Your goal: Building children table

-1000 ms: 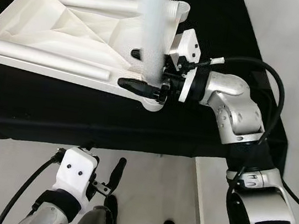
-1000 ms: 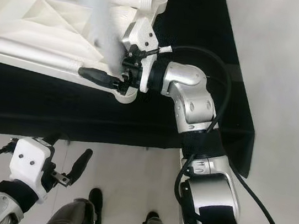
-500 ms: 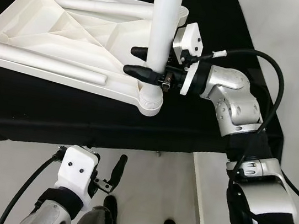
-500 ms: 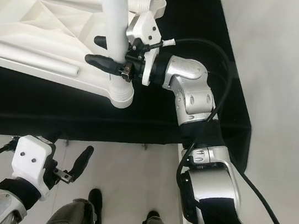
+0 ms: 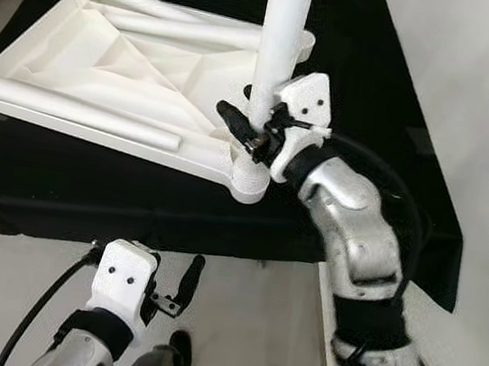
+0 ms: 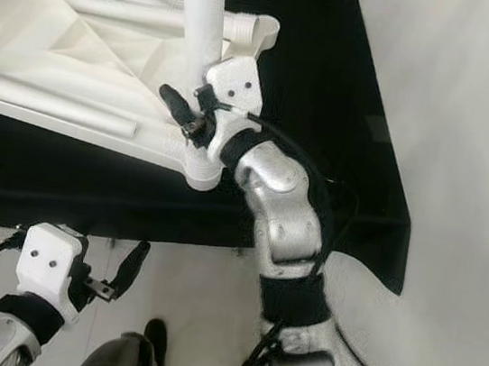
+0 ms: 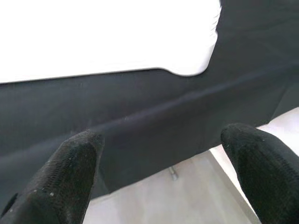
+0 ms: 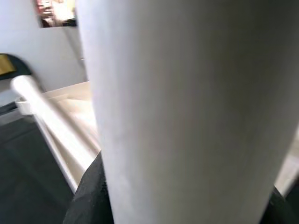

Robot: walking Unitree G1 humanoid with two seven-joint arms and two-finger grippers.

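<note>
Right gripper (image 5: 246, 121) clamped around upright table leg (image 5: 284, 34), just above tabletop (image 5: 106, 63) corner socket (image 5: 249, 179).

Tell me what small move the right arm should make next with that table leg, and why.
Probably keep the grip and twist the leg further into the corner socket. The right gripper clamps the upright leg just above that socket on the upturned tabletop, so it looks seated but perhaps not tight.

We lose the leg's (image 5: 281, 38) top past the frame edge above the right hand (image 5: 251, 122); its foot shows just below that hand, and the tabletop (image 5: 106, 63) is cropped left.
</note>
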